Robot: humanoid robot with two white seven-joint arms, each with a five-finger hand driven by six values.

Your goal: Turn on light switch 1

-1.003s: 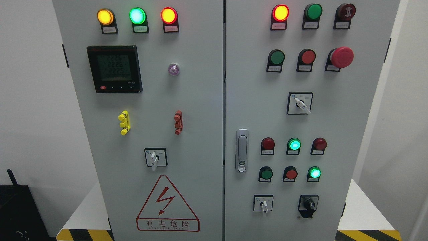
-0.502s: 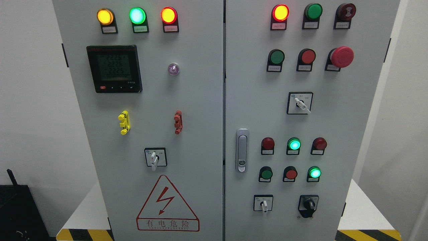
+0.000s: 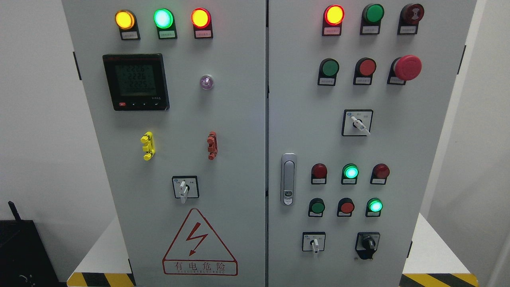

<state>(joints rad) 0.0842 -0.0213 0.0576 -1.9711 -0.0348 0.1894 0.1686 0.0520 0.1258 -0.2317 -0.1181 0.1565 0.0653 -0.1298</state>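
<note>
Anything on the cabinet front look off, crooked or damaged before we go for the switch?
Nothing looks damaged. The only oddity: the white selector on the right door points down-right, while the other two white selectors point straight down.

even, bright, diffuse light falls on the grey cabinet point(image 3: 239, 119); no hard shadows, only soft dark patches under the meter point(image 3: 136, 82) and below each button. the lit lamps bloom: the yellow lamp point(image 3: 124, 19), green lamp point(image 3: 163, 18) and red lamp point(image 3: 334, 14) are blown out toward white at their centres. the meter's digits are washed out and hard to read. small labels are too soft to read. the cabinet's sides lean inward toward the bottom, a wide-lens effect.
</note>
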